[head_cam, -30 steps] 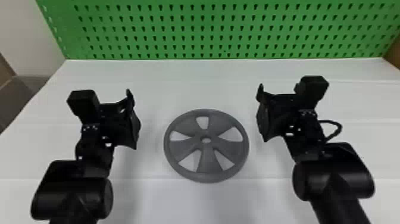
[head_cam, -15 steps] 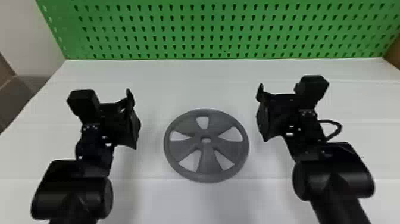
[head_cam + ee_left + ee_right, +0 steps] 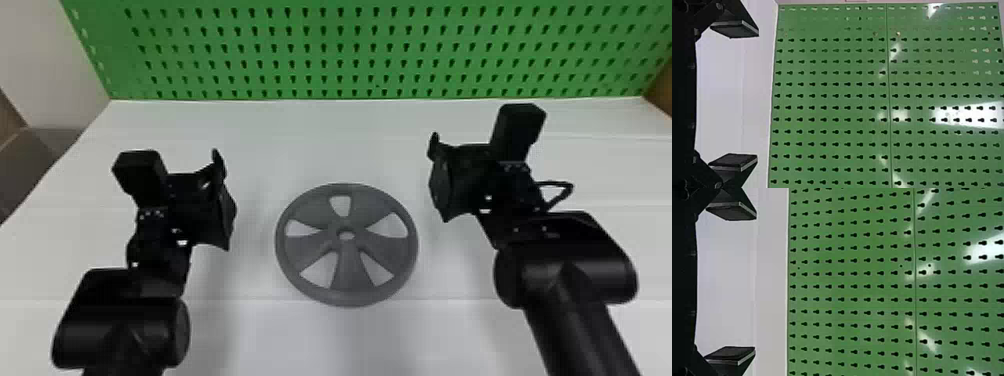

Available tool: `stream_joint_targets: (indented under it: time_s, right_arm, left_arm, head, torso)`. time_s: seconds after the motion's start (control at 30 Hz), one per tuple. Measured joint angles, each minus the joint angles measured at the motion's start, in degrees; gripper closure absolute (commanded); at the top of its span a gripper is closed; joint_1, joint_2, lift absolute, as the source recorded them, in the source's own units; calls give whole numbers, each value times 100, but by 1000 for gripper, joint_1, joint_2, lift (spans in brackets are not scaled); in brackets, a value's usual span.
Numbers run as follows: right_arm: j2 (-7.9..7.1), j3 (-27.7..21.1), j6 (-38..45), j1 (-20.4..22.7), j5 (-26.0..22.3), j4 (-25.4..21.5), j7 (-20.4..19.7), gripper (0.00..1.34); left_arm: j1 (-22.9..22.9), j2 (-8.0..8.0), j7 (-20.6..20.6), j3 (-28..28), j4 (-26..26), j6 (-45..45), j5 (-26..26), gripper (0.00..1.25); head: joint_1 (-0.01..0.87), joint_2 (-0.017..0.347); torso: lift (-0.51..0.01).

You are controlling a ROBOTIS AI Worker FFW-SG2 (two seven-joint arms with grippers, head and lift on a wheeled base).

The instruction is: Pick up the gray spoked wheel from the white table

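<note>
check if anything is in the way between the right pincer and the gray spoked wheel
Nothing visible stands between the right pincer and the gray spoked wheel; the white table surface lies between them.

Workshop or robotics lab type workstation, can't tell which: green metal-look pegboard [image 3: 350, 55] with rows of keyhole slots standing along the far edge of a white table [image 3: 280, 345], black robot arms [image 3: 120, 325] over the tabletop.
</note>
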Motion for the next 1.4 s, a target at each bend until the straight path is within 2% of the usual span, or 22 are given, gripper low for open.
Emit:
stream_joint_targets:
  time_s: [0.33,0.7,0.97,1.23,1.4]
  right_arm:
    - [-20,52,1538,-586,-82,-133,0,98]
    - [-181,298,3787,-1671,-446,-61,-2,98]
    - [-253,475,4745,-2466,-804,550,-7,96]
    - [-320,847,5476,-3251,-956,1254,-5,94]
    - [-446,985,5605,-3540,-1440,1785,-8,94]
  left_arm:
    - [0,3,0,8,0,0,0,157]
    - [-8,6,0,9,0,0,-18,157]
    - [-10,6,0,11,0,0,-50,157]
    - [-32,15,-25,5,0,0,-86,157]
    - [-46,24,-31,-6,0,1,-131,157]
  head:
    - [773,66]
    - [773,66]
    - [773,66]
    - [773,66]
    - [773,66]
  torso:
    - [-81]
    - [-81]
    - [-81]
    - [-81]
    - [-81]
